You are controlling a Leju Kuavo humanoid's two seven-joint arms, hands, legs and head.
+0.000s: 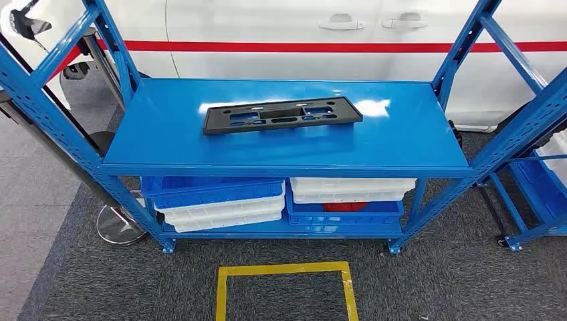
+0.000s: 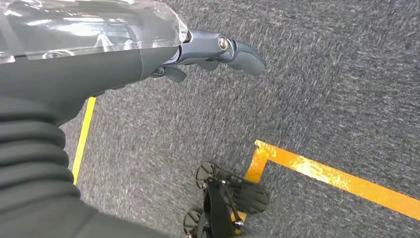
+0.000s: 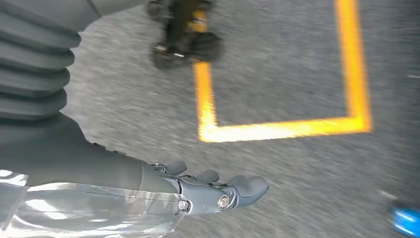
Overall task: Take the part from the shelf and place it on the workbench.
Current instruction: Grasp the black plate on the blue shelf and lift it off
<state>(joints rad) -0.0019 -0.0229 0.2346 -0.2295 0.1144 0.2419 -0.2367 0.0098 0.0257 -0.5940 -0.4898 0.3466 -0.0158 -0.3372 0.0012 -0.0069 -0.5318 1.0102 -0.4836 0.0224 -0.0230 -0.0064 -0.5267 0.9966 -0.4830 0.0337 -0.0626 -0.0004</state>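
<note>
The part (image 1: 282, 114), a flat black perforated plate, lies on the top deck of the blue shelf (image 1: 167, 144), well apart from both sets of fingers. The left hand (image 2: 218, 52) and right hand (image 3: 218, 191) hang over grey carpet by the yellow floor tape (image 3: 277, 130), fingers loosely extended and holding nothing. The right hand has begun to move. Best, I judge, to bring 2 hands to the plate's opposite ends, fingers hooking under its long edges, and lift level.

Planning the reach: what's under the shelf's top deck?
Below the top deck, stacked blue and white trays sit on the lower level, with something red in the right stack. The deck hides the rear.
</note>
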